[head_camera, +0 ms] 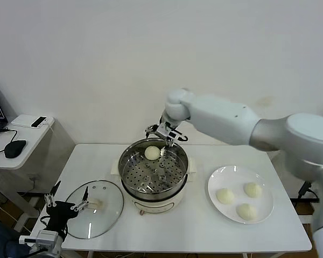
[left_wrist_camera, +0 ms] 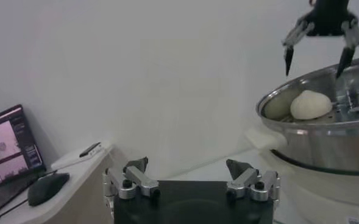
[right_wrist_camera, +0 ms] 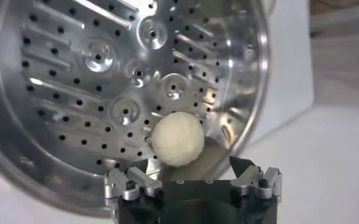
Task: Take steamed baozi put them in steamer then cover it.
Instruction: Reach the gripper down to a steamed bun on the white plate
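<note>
Right hand [head_camera: 165, 134] hovers, fingers apart, over the steamer's [head_camera: 153, 173] far rim, one baozi [head_camera: 152, 152] lying on the tray. Three baozi [head_camera: 225, 195] wait on the plate [head_camera: 217, 179] at right. Lowering carelessly could clip that rim.

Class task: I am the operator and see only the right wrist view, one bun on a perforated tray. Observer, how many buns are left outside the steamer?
Observer: Three baozi wait on the white plate, right of the steamer.
Operator: Where is the lid?
Observer: The cover lies flat on the table, left of the steamer.
Operator: And the other arm?
Observer: The left gripper is open, raised at the cover's near-left edge. The right gripper hangs open above the placed bun.
</note>
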### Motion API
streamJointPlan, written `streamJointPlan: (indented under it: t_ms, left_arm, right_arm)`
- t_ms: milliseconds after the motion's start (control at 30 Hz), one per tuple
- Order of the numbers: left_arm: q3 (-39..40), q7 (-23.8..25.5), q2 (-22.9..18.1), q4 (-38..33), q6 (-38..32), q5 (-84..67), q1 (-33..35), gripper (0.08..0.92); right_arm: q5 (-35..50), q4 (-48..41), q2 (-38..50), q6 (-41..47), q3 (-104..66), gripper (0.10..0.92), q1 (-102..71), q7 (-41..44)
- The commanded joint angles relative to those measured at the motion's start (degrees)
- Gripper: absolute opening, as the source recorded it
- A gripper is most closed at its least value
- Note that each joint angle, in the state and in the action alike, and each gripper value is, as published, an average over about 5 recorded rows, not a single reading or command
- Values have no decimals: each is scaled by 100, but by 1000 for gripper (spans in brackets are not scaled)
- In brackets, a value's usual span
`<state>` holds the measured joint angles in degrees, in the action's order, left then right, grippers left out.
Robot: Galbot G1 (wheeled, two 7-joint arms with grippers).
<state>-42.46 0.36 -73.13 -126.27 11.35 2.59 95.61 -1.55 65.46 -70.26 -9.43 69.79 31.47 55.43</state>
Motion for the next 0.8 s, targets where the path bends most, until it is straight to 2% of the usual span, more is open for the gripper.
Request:
streamJointPlan:
  t_ms: [33,200,433,600,800]
  left_arm:
    - [-2,-4,59,-116,43,-52,-15,823]
    - [4,-30,153,-131,56,-94,-50,823]
    - [-6,-38,268,-94,71,-216,-130,823]
    - [-3,-42,309,-22,65,-215,-149,823]
    - [-25,-41,282,3,66,-193,-147,823]
  right_arm:
    - [1055,1579,1506,2021,-44,823,517,454]
    - [1196,2532,2784,2766,-177,823,444,490]
    - [855,3068,4240,2936,-312,823,-252,429]
    - [530,3134,4596,2912,-804,823,-1223,341]
    - [83,2971,4520,2950,-1612,823,-2423,233]
